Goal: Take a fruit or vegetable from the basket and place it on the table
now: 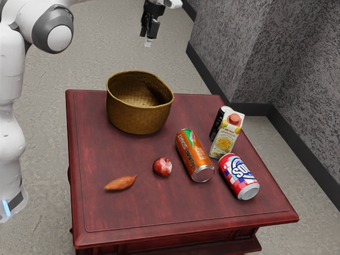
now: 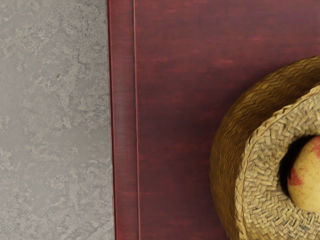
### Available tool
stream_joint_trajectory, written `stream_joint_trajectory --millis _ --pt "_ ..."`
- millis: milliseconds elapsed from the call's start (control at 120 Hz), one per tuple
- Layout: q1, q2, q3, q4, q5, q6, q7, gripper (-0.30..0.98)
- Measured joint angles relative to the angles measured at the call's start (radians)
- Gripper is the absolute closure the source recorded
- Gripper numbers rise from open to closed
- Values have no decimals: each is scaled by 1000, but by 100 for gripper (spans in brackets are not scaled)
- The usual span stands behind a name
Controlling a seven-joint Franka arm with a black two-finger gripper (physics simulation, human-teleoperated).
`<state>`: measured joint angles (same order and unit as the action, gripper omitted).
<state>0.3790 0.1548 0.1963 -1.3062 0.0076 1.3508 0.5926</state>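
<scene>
The gripper (image 1: 149, 41) is hanging high and off to one side of the basket (image 1: 139, 114); whether it is open or shut, I cannot tell. The fruit (image 2: 306, 175) is lying inside the basket, below the gripper and sideways from it. Going straight down from here would be risking a miss, since the hand isn't lining up with the fruit. Coming in off-centre could be catching the rim and dragging or tipping the basket. The fruit's rounded side may be slipping from a shallow grip. Farther from the gripper, past the basket, the apple (image 1: 162, 167) and orange can (image 1: 194, 155) are crowding the table (image 1: 154, 212), so a careless release could be setting things rolling.
</scene>
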Motion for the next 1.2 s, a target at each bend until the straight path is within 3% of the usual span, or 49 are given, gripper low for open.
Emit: stream_joint_trajectory --millis 200,300,417,500,708,808,900,1200 --pt "17 -6 0 10 -22 -4 3 0" --pt "45 -136 -28 153 -38 -22 9 0" --pt "152 -145 -157 182 45 -38 70 0" --pt "149 -98 -178 148 68 -41 133 0" --pt "-79 -99 -137 -54 -3 27 285 0" --pt "-92 -273 -122 -361 -40 105 345 0" --pt "-86 -325 -121 -551 -59 195 391 0" --pt "-91 -285 -127 -720 -108 392 493 0"
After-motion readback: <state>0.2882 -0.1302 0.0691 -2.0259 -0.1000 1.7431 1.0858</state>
